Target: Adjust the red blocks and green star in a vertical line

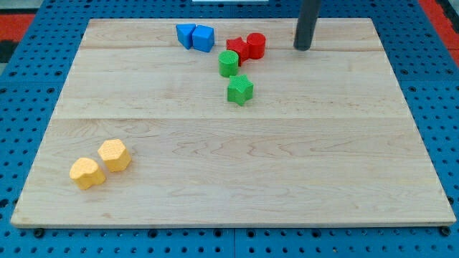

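**Rod tip parked beside the red pair near the board's far edge**

While the wooden board (237,165) fills nearly the whole view, resting on a blue pegboard surface (29,86), everything else is small by comparison and is placed here against the green star (240,90).

The dark rod comes down from the view's top, and the arm carries no gripper, so nothing opens, closes or is held; the tip (303,47) rests on the board up and to the view's right of the green star, well apart from it and touching no block.

Far down to the view's left of the star lie two yellow blocks, one (114,155) touching the other (87,173), one hexagonal, the other heart-shaped.

Up and to the view's left of the star sit two blue blocks, (186,35) and (204,38), pressed together.

Just above the star, close but apart, stands a green cylinder (228,63).

Directly above the star, past the cylinder, lies a red star-like block (237,48), touching the cylinder; a red cylinder (256,45) touches its right side, and this cylinder is the block nearest the tip.
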`<state>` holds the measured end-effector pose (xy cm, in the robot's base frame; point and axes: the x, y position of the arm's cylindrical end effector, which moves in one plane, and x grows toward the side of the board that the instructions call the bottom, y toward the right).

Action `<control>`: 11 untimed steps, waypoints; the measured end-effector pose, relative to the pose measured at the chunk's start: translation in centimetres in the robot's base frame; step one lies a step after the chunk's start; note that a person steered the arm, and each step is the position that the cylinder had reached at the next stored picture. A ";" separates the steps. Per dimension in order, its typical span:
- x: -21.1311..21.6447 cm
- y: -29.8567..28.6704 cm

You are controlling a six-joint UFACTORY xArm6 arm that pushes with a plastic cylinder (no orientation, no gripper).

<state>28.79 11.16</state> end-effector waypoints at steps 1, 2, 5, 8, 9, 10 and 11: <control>-1.0 -1.8; -1.7 -4.4; -4.6 -9.2; 6.9 -2.5; 11.4 -4.6; 12.8 -8.2; 12.8 -10.0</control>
<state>41.64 1.13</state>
